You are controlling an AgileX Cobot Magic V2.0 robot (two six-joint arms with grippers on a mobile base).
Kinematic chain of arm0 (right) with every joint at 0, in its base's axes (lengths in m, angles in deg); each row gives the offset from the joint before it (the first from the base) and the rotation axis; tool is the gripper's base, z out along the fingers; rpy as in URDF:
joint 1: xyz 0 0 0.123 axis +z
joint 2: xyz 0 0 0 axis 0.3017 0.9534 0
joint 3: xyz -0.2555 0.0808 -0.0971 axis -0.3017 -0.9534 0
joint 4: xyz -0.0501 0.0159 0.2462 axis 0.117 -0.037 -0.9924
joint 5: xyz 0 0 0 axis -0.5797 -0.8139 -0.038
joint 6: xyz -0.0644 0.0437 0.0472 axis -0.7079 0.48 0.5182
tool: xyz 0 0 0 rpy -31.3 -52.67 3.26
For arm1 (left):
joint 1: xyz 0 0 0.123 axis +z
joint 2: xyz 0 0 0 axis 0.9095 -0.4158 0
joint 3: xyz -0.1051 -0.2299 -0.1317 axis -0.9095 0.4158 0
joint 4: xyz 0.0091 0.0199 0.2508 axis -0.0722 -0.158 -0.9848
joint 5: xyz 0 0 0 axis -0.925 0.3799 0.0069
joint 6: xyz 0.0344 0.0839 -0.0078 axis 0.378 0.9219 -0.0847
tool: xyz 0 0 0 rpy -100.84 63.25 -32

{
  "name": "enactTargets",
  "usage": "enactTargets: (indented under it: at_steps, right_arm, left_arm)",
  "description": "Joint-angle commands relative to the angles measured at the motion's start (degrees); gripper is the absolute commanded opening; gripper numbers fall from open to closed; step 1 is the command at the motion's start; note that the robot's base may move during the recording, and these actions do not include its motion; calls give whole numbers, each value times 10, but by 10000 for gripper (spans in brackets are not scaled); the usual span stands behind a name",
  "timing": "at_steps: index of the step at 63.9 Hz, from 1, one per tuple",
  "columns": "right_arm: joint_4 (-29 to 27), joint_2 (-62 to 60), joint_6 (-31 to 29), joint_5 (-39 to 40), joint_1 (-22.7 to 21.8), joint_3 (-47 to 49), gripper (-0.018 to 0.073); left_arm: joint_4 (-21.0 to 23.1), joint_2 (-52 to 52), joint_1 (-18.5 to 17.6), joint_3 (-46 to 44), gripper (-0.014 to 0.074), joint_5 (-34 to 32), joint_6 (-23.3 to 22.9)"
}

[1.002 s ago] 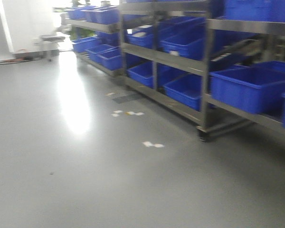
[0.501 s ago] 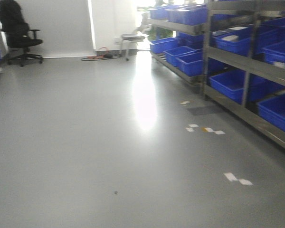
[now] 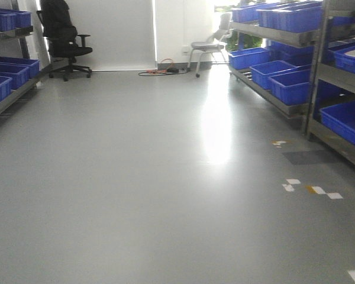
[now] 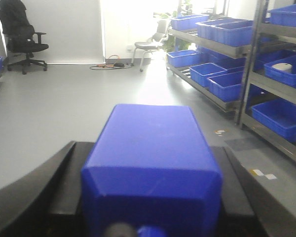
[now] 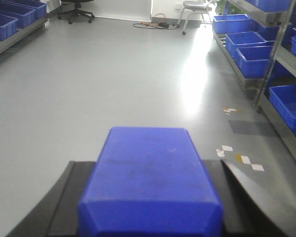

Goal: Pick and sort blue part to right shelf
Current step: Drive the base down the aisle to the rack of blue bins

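Open grey floor [image 3: 136,195] fills the front view, which has swung left, leaving the right shelf [image 3: 318,65] at its edge; delivery likely needs a turn back. The left gripper [image 4: 148,197] clamps the blue part [image 4: 150,148], the right gripper [image 5: 148,207] another blue block [image 5: 148,168].

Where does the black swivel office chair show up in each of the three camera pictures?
Front view: upper left, black swivel office chair against the white wall.
Left wrist view: top left corner.
Right wrist view: top edge, left of centre, base only.
Shared landmark: pale metal-legged chair by the far wall.
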Motion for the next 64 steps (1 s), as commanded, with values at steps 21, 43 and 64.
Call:
enactTargets:
  at_steps: [21,43,64]
  right_arm:
    - [4,4,-3,53,-2,18,413]
    - [4,4,-3,53,-2,18,413]
    - [4,4,-3,53,-2,18,413]
  left_arm:
    - [9,-8,0,-16,405,-48,0]
    - [9,-8,0,-16,405,-48,0]
    - [9,-8,0,-16,405,-48,0]
